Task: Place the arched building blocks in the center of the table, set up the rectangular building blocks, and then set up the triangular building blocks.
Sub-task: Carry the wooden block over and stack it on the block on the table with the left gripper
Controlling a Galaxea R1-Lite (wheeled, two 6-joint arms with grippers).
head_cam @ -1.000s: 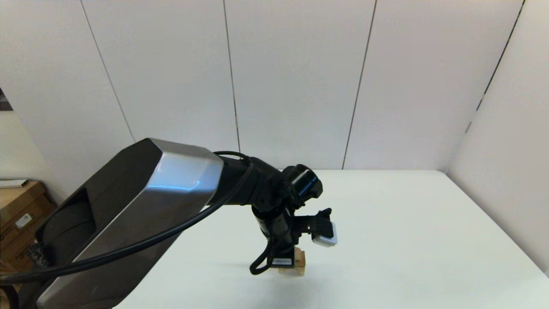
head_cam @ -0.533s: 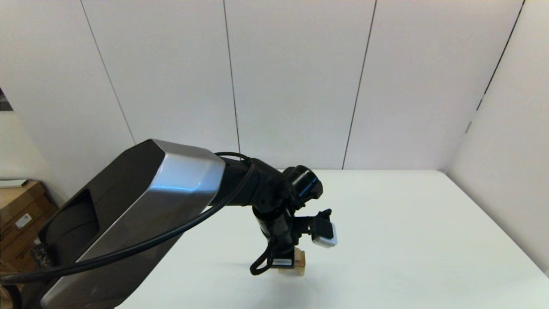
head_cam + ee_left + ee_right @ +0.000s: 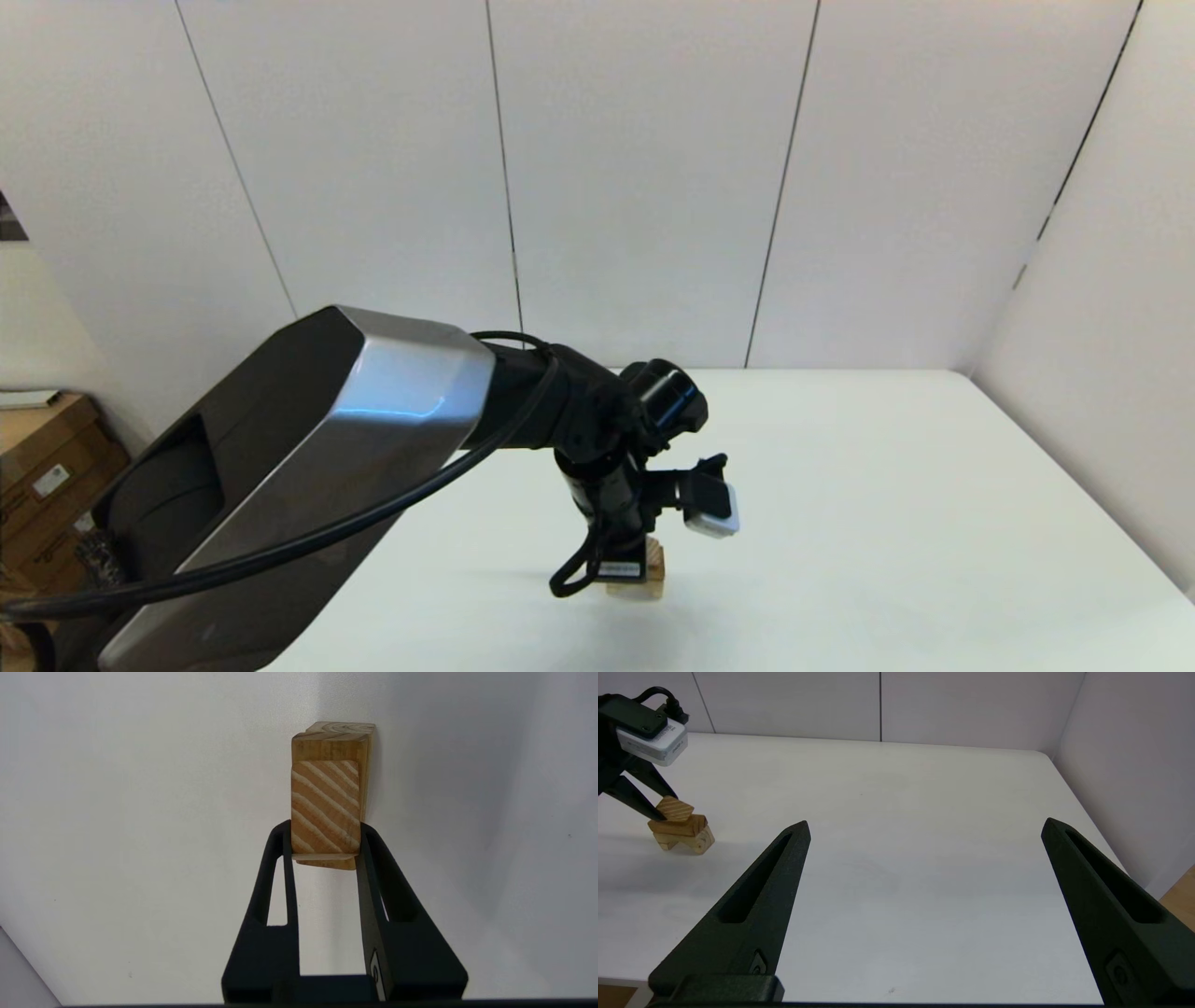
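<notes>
Three light-brown wooden blocks stand stacked on the white table (image 3: 887, 523). At the bottom is the arched block (image 3: 686, 842); the rectangular block (image 3: 678, 825) lies across it, a little tilted. On top rests the triangular block (image 3: 675, 809), its striped grain facing the left wrist camera (image 3: 325, 805). My left gripper (image 3: 324, 828) reaches down from above and is shut on the triangular block, one finger on each side. In the head view the left gripper (image 3: 624, 567) hides most of the stack (image 3: 653, 569). My right gripper (image 3: 927, 822) hovers open and empty, well to the right of the stack.
My large left arm (image 3: 308, 467) and its cable fill the left of the head view. Wall panels (image 3: 653, 187) close off the table's far edge and right side. Cardboard boxes (image 3: 42, 476) stand beyond the table's left side.
My left arm has shifted very slightly to the right. The block stack stays where it was.
</notes>
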